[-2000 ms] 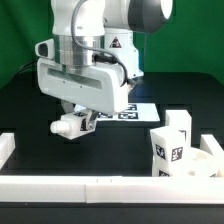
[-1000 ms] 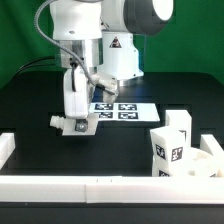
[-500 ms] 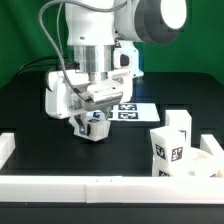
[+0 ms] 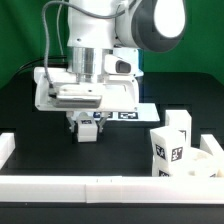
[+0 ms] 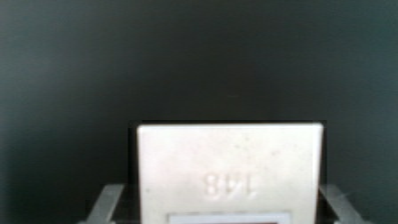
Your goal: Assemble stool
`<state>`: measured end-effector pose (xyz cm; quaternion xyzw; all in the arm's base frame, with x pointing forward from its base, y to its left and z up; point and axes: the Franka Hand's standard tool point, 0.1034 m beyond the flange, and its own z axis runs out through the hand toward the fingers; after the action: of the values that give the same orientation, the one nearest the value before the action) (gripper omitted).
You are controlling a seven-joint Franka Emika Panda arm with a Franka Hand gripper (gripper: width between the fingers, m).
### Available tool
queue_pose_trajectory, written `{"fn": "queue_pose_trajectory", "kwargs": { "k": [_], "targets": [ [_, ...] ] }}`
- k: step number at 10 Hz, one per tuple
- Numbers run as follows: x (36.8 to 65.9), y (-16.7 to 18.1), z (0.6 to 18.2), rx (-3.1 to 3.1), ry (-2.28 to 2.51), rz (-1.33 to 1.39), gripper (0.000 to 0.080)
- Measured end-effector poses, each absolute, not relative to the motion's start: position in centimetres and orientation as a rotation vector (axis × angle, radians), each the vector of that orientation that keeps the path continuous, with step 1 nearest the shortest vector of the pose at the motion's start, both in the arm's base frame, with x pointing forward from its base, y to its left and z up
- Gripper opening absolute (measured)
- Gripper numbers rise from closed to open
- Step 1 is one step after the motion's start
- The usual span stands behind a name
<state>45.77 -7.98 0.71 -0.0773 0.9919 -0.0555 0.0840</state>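
My gripper [image 4: 87, 124] is closed on a stool leg [image 4: 91, 129]. In the wrist view the white block [image 5: 231, 165] fills the space between the two fingers [image 5: 114, 206], one pressed to each flank, and a faint embossed number on its face reads 148. The leg is down at the black table [image 4: 40, 160]. Its small tag faces up between the fingers. The marker board [image 4: 133, 113] lies on the table just behind the fingers. The stool's round seat [image 4: 202, 166] sits well apart from them, toward the exterior view's right. Other tagged leg blocks [image 4: 168, 148] stand at the seat, though I cannot tell whether they are seated in sockets. A white border rail [image 4: 100, 186] runs along the near edge.
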Motion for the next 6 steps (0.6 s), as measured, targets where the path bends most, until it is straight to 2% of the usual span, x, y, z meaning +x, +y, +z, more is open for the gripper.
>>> {"fn": "queue_pose_trajectory", "kwargs": {
  "k": [2, 3, 4, 5, 6],
  "targets": [
    [45.3, -8.8, 0.7, -0.108, 2.943, -0.216, 0.0328],
    [45.1, -9.1, 0.5, -0.168, 2.948, -0.225, 0.0418],
    [45.0, -9.1, 0.4, -0.235, 2.949, -0.233, 0.0552],
    [44.8, -8.9, 0.8, -0.289, 2.941, -0.247, 0.0552],
    [45.0, -8.4, 1.9, -0.421, 2.908, -0.294, 0.0626]
  ]
}}
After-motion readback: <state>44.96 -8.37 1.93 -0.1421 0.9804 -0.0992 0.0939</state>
